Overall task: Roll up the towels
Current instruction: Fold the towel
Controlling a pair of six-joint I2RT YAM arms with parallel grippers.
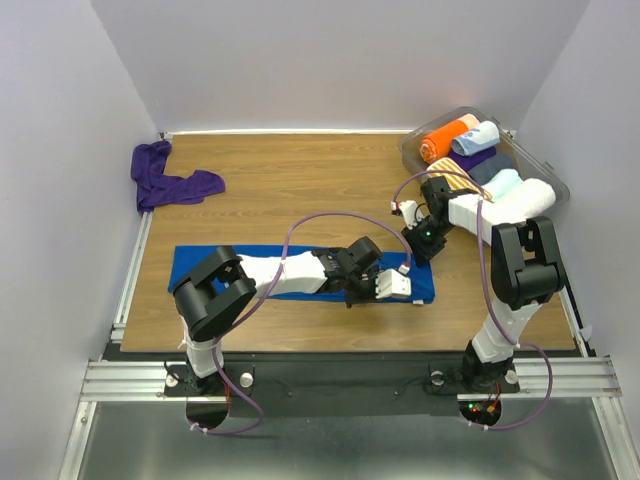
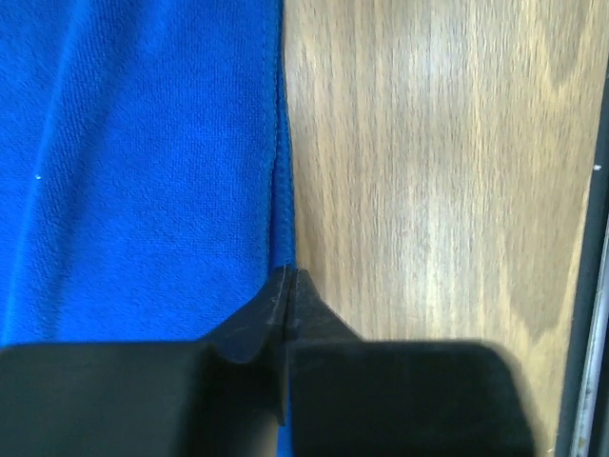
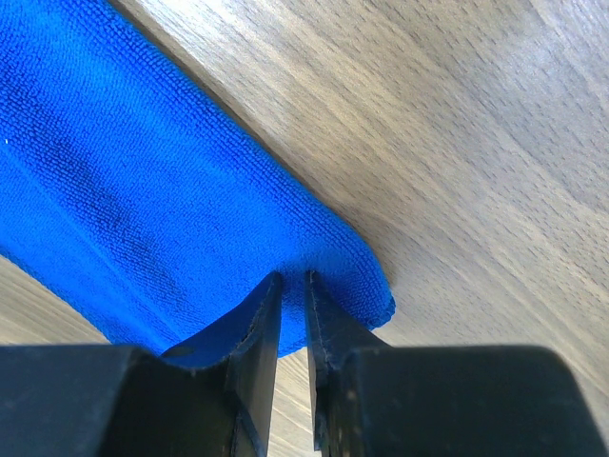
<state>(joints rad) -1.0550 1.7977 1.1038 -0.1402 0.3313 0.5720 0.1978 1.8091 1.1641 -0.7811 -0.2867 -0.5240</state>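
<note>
The royal blue towel (image 1: 270,268) lies flat as a long strip across the near middle of the table. My left gripper (image 1: 396,286) is at its near long edge, left of the near right corner. In the left wrist view its jaws (image 2: 288,276) are pressed together right on the towel's hem (image 2: 143,171). My right gripper (image 1: 421,246) is at the far right corner. In the right wrist view it (image 3: 293,277) is closed to a thin gap on the rounded corner of the towel (image 3: 143,190). The dark purple towel (image 1: 168,181) lies crumpled at the far left corner.
A clear plastic bin (image 1: 556,176) at the far right holds rolled cloths: orange (image 1: 438,142), pale blue (image 1: 484,135), a striped one (image 1: 458,172) and others. The table's near edge shows at the right of the left wrist view (image 2: 592,314).
</note>
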